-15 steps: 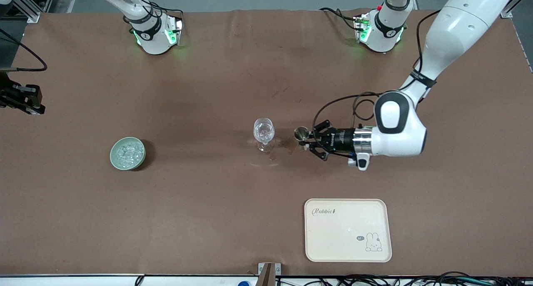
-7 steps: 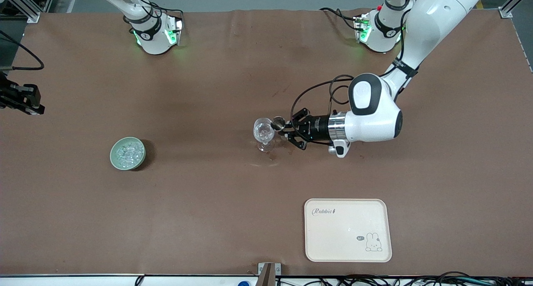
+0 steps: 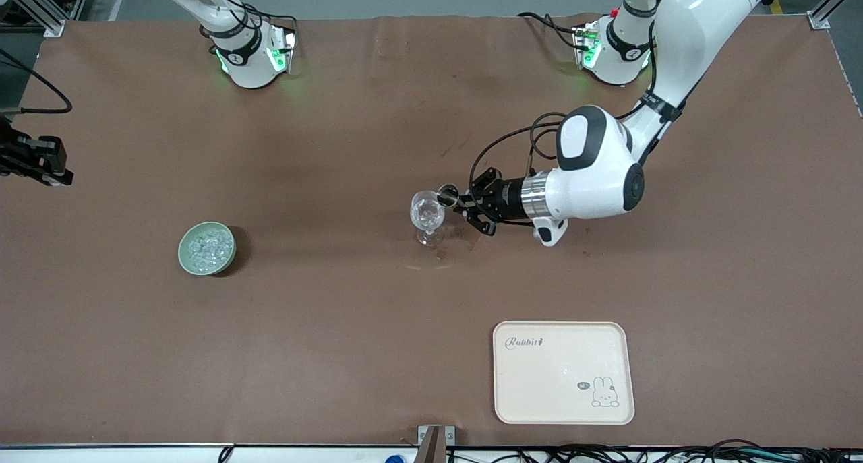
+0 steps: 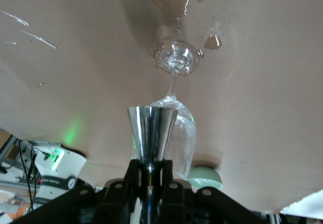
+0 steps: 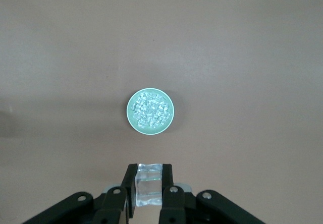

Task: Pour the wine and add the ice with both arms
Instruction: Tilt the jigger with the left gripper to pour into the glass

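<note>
Your left gripper (image 3: 460, 203) clamps the jigger (image 3: 448, 195) at the glass (image 3: 427, 215) rim; your right gripper (image 5: 148, 186) pinches an ice cube (image 5: 148, 184) over the bowl (image 5: 150, 111).

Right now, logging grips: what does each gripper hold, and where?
Left gripper: jigger, by its narrow waist. Right gripper: ice cube, by its sides.

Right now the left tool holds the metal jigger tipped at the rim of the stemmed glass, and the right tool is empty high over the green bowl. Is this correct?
One thing is wrong: the right tool is not empty. The right wrist view shows it shut on a clear ice chunk, high over the green bowl. The rest holds: the left tool holds the metal jigger tipped at the rim of the stemmed glass.
</note>
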### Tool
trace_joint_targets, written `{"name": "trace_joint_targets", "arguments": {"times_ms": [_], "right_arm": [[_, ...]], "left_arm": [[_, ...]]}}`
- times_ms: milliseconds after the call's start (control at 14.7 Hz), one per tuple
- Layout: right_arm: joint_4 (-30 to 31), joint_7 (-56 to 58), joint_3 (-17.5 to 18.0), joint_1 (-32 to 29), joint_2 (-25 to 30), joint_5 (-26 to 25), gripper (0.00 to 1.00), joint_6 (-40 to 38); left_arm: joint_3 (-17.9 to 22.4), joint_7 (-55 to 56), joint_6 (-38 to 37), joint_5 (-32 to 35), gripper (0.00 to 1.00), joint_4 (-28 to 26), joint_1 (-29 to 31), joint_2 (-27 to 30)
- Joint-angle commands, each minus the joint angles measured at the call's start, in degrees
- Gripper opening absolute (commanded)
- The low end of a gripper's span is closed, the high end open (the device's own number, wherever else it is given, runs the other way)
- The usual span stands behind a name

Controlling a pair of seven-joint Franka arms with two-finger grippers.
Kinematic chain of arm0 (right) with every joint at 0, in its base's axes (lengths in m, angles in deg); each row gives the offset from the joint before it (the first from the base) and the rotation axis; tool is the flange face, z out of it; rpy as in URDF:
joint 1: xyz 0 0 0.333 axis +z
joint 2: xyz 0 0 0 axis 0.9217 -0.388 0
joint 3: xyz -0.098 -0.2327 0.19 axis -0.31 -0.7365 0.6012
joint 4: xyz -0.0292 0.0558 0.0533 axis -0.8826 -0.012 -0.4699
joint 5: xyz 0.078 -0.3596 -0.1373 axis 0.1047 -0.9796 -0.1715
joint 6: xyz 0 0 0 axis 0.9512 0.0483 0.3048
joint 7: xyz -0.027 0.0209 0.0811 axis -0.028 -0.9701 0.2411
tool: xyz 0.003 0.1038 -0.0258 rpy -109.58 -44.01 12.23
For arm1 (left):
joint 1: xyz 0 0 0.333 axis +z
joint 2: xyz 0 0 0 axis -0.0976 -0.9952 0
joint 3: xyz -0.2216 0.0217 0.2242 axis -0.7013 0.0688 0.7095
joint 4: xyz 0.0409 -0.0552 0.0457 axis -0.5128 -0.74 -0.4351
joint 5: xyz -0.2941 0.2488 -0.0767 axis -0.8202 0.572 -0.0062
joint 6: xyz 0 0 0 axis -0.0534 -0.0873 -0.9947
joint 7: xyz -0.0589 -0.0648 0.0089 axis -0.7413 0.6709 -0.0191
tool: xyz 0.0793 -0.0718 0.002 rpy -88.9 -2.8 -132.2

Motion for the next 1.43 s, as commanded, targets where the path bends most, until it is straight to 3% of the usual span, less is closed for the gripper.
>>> {"name": "trace_joint_targets", "arguments": {"times_ms": [0,544,1361], "right_arm": [[1.95,0.54,0.32,-0.41,1.59,0.64,0.04,0.89],[1.95,0.54,0.4,-0.23,1.33,0.73,0.04,1.59],[1.95,0.54,0.32,-0.41,1.33,1.52,0.04,1.94]], "left_arm": [[0.31,5.72,0.51,4.79,0.01,0.12,-1.47,1.48],[0.22,14.95,0.6,13.33,0.01,1.35,-3.23,1.39],[0.31,18.48,0.6,16.06,0.01,2.84,-5.08,0.95]]}}
